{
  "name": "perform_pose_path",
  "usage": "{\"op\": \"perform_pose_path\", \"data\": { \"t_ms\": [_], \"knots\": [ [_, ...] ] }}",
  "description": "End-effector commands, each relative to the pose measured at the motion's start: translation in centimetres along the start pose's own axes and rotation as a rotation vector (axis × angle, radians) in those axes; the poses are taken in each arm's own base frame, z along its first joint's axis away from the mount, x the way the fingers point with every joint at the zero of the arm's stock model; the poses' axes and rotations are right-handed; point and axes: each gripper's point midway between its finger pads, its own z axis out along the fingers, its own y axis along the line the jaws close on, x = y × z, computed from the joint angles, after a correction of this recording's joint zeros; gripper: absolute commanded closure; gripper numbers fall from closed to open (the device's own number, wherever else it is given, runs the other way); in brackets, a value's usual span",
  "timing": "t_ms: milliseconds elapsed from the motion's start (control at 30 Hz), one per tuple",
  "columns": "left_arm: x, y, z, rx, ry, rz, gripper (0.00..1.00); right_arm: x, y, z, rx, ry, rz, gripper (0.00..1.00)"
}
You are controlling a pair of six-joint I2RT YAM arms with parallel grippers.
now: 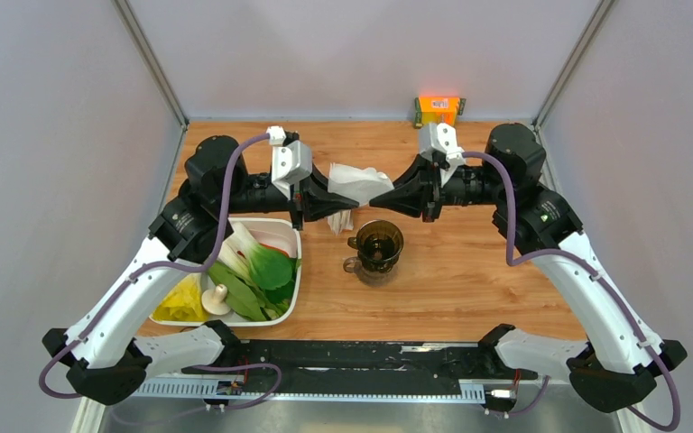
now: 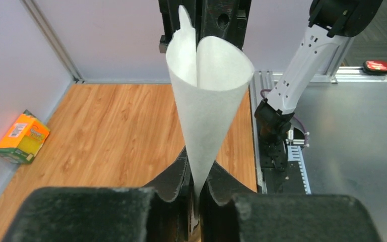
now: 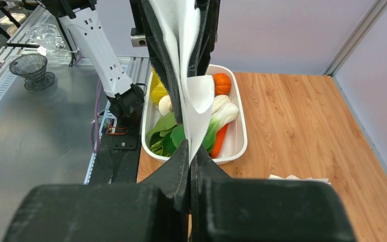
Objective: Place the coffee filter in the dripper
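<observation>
White paper coffee filter (image 1: 354, 183) held in the air just behind the dripper (image 1: 379, 245)
The left gripper (image 2: 196, 176) pinches the cone's pointed tip between narrow jaws, and the right gripper (image 3: 190, 157) is closed flat on its rim from the opposite side; left of the dripper sits a white tray (image 1: 298, 275) of vegetables (image 1: 257, 271), and far behind the dripper an orange box (image 1: 439, 108)

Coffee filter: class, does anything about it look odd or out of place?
Yes. The coffee filter hangs sideways in the air, tip pinched by the left gripper, rim by the right gripper; the dripper stands empty.
</observation>
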Motion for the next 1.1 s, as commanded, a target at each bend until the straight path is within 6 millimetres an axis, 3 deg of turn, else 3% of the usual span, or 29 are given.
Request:
{"op": "perform_pose_path", "data": {
  "t_ms": [0,67,133,300,367,467,533,667,733,767,833,1067],
  "knots": [
    [-2.0,0.0,-1.1,-0.041,-0.010,-0.003,0.80,-0.7,0.4,-0.7,0.025,-0.021,-0.058,1.00],
    [-2.9,-0.4,-1.3,-0.031,-0.035,-0.007,0.66,-0.2,0.5,-0.7,0.018,-0.012,-0.052,1.00],
    [-3.7,-0.7,-1.4,-0.020,-0.058,-0.014,0.60,0.0,0.6,-0.6,0.009,-0.006,-0.045,1.00],
    [-5.3,-0.8,-1.6,-0.029,-0.091,-0.014,0.59,0.8,0.6,-0.5,0.000,0.013,-0.041,1.00],
    [-5.6,-0.9,-1.6,-0.023,-0.097,-0.009,0.65,1.2,0.5,-0.5,0.000,0.023,-0.045,1.00],
    [-5.8,-1.1,-1.6,-0.014,-0.099,-0.010,0.88,1.6,0.5,-0.6,0.003,0.037,-0.044,1.00],
    [-5.8,-1.3,-1.7,-0.001,-0.097,-0.013,0.97,1.8,0.5,-0.6,0.001,0.044,-0.048,1.00],
    [-5.5,-2.0,-1.6,0.037,-0.089,-0.021,1.00,1.9,0.3,-0.7,0.007,0.054,-0.061,1.00],
    [-5.2,-1.7,-1.6,0.022,-0.075,-0.030,0.86,1.9,0.3,-0.7,0.009,0.057,-0.067,1.00],
    [-4.6,-1.6,-1.6,0.014,-0.050,-0.049,0.71,1.8,0.4,-0.7,0.007,0.056,-0.070,1.00],
    [-3.8,-1.3,-1.8,-0.011,-0.018,-0.048,0.56,1.7,0.6,-0.8,-0.002,0.054,-0.076,1.00],
    [1.2,-1.5,-2.0,0.024,0.108,0.014,0.41,1.3,1.9,-1.1,-0.073,0.044,-0.160,1.00]
  ]
}}
